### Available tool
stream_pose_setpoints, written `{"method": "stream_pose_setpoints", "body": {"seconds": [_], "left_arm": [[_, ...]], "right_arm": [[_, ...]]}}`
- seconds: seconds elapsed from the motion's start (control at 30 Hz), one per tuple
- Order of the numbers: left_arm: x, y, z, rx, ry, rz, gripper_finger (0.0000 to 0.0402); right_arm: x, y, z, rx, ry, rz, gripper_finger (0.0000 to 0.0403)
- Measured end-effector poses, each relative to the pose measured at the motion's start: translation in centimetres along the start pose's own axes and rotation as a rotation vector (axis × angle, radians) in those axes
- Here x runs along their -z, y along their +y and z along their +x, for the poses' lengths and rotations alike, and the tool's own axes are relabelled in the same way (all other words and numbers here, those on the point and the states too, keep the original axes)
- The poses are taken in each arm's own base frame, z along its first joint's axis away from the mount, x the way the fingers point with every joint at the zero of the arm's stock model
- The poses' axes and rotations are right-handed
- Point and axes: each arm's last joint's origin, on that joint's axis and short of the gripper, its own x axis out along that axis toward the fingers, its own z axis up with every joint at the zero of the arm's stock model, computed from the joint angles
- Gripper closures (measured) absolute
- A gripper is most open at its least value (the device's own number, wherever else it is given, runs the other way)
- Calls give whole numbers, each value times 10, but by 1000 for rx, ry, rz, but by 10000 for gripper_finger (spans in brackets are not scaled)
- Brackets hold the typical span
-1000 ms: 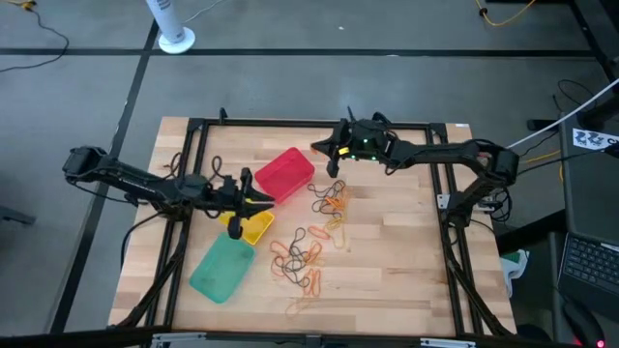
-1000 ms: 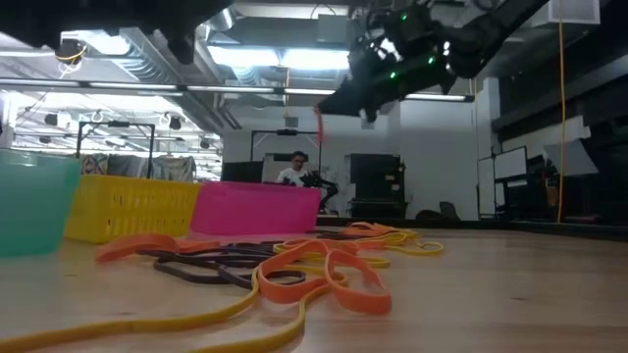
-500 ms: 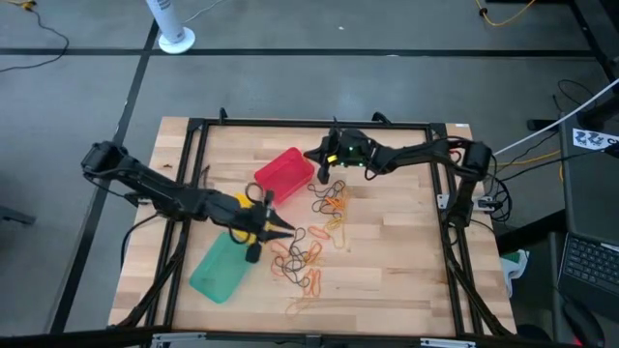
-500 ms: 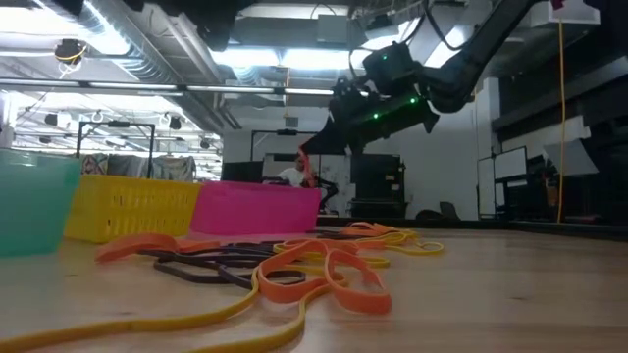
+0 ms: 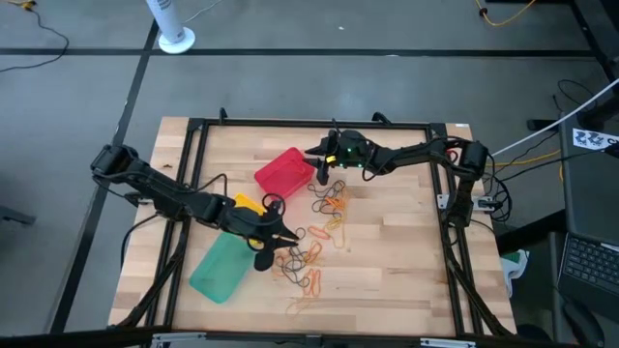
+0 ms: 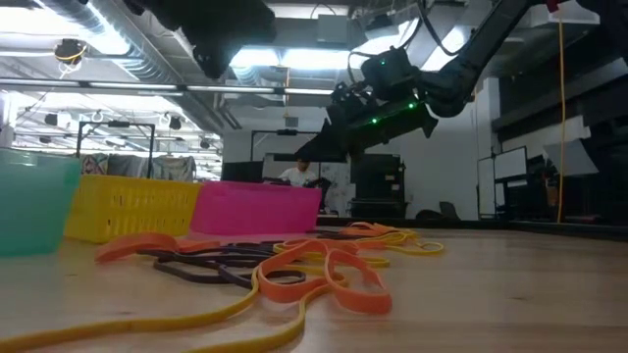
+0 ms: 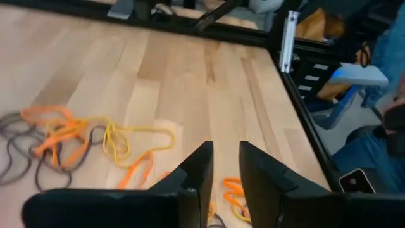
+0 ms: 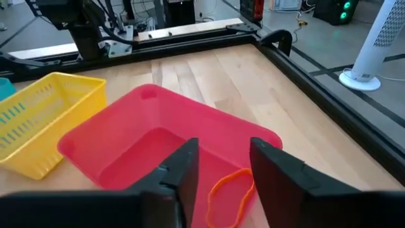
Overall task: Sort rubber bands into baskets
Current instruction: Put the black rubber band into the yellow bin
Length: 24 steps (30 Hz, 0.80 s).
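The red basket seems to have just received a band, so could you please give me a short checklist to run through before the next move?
1. Orange band inside the red basket: ok, it lies on the floor of the tub.
2. Right gripper free of the band: ok, fingers apart with nothing between them.
3. Left gripper empty: ok, fingers slightly apart over the wood, nothing gripped.
4. Loose bands left to sort: ok, a pile lies under the left gripper.
5. Yellow basket and green basket reachable: ok, both sit open beside the red one.
6. Contents of the yellow and green baskets: cannot tell.
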Motion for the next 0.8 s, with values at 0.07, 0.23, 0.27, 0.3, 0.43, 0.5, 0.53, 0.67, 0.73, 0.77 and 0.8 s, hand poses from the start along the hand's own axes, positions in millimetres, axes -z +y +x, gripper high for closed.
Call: {"method": "stream_pose_setpoints", "body": {"seconds": [0.07,0.23,0.27,0.3,0.43,0.5,0.53,0.67,0.73,0.77,0.8], "left_arm": [[2,2,1,-10,17,-50,329],[10,7,11,-45,64,-134,329],[13,8,14,-53,77,-143,329],[15,10,17,-60,89,-148,329],[23,18,29,-98,129,-155,328],[24,22,34,-114,139,-160,321],[24,24,36,-123,142,-162,314],[20,34,41,-148,133,-133,291],[22,37,43,-160,147,-113,281],[22,38,44,-162,148,-108,276],[23,39,45,-165,156,-105,270]], "right_arm": [[-1,0,-1,0,3,1,250],[-15,2,-11,0,-12,-34,247],[-19,3,-14,0,-22,-48,247],[-24,3,-17,0,-29,-64,247],[-41,6,-32,2,-49,-96,247],[-49,7,-40,2,-55,-98,246],[-53,8,-45,2,-59,-99,246],[-71,12,-66,3,-71,-101,246],[-77,14,-78,2,-56,-99,246],[-80,15,-84,2,-54,-99,246],[-84,16,-91,2,-44,-97,246]]}}
